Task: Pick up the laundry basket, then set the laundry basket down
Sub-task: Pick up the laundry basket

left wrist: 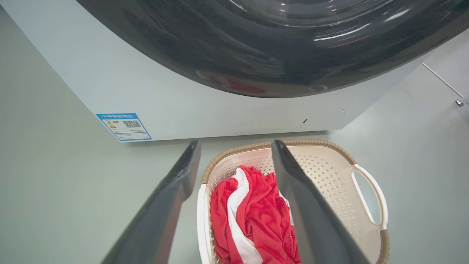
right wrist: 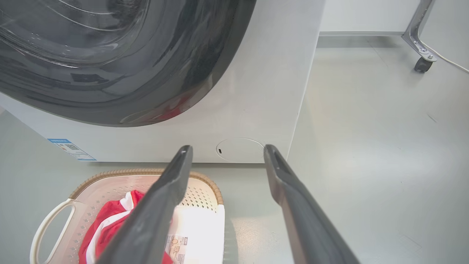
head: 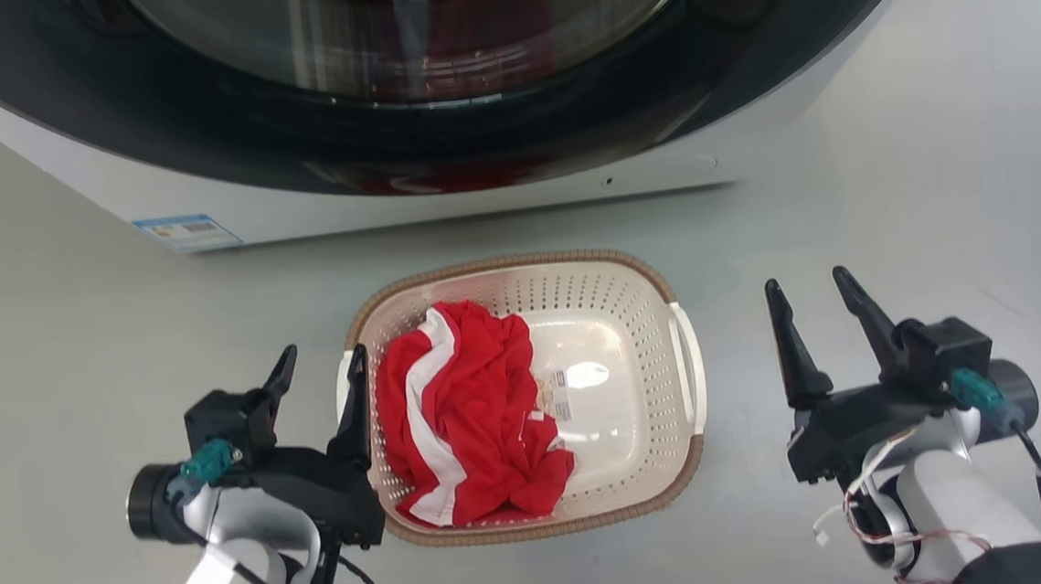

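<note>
The laundry basket [head: 632,321] stands on the grey floor before the washing machine, cream and perforated with a brown woven rim. A red and white garment [head: 470,415] lies crumpled in its left half. My left gripper [head: 320,368] is open at the basket's left side; one finger hangs over the left handle [left wrist: 201,216], the other over bare floor outside it. My right gripper [head: 805,295] is open to the right of the basket, apart from the right handle [head: 692,367]. In the right wrist view the basket [right wrist: 205,185] lies lower left of my fingers.
A white washing machine [head: 441,197] with a dark round door rises just behind the basket. A blue label [head: 186,231] marks its lower left corner. A wheeled metal leg [right wrist: 421,55] stands far right on the floor.
</note>
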### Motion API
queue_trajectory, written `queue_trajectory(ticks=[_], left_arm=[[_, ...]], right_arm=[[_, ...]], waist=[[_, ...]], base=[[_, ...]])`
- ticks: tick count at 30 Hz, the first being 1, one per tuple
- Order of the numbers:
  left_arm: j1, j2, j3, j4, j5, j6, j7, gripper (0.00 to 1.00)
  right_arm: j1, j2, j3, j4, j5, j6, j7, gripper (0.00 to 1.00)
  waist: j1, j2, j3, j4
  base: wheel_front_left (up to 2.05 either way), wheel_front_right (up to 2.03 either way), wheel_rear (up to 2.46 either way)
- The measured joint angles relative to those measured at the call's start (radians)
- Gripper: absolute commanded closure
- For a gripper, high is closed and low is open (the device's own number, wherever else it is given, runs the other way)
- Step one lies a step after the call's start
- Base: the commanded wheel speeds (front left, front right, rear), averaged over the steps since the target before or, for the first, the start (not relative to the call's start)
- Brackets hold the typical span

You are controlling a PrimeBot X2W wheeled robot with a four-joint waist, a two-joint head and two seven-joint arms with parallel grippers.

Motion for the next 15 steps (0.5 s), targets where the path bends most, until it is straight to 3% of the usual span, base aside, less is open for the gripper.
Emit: queue_trajectory(ticks=[15], left_arm=[[-0.244,0.000,0.009,0.202,-0.041,-0.069,0.079,0.00]], right_arm=[[-0.244,0.027,0.038,0.158,-0.019,0.030,0.040,0.00]], waist=[[-0.0001,0.0000,0.196,0.000]], base=[[0.00,0.00,0.00]])
